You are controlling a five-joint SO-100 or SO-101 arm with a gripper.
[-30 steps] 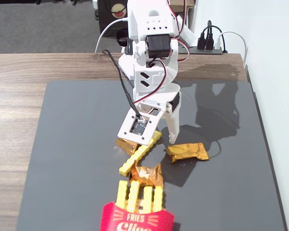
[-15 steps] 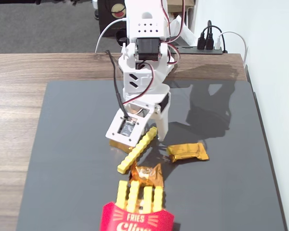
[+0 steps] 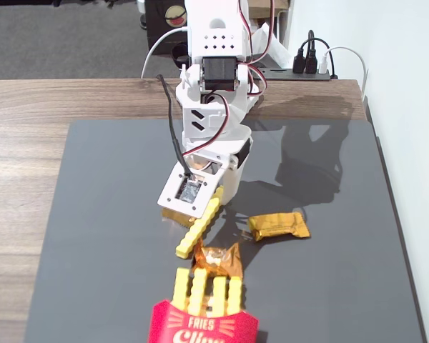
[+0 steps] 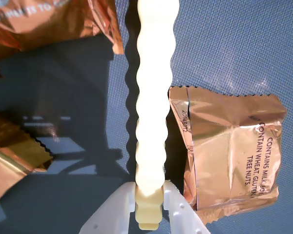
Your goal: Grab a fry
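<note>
We see the gripper (image 4: 149, 204) with its jaws pinching one end of the fry (image 4: 151, 97), which juts out over the mat (image 4: 234, 44).

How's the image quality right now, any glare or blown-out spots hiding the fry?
Wrist view: the fry is overexposed to near white, ridges faint, though the gripper closed on its end is clear; the foil wrapper shows glare but readable print. Fixed view: even light, fry properly yellow, the arm's hard shadow falls on the dark mat.

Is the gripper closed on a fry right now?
Yes, in the wrist view the gripper has both white fingers pressed against the end of the wavy fry.
</note>
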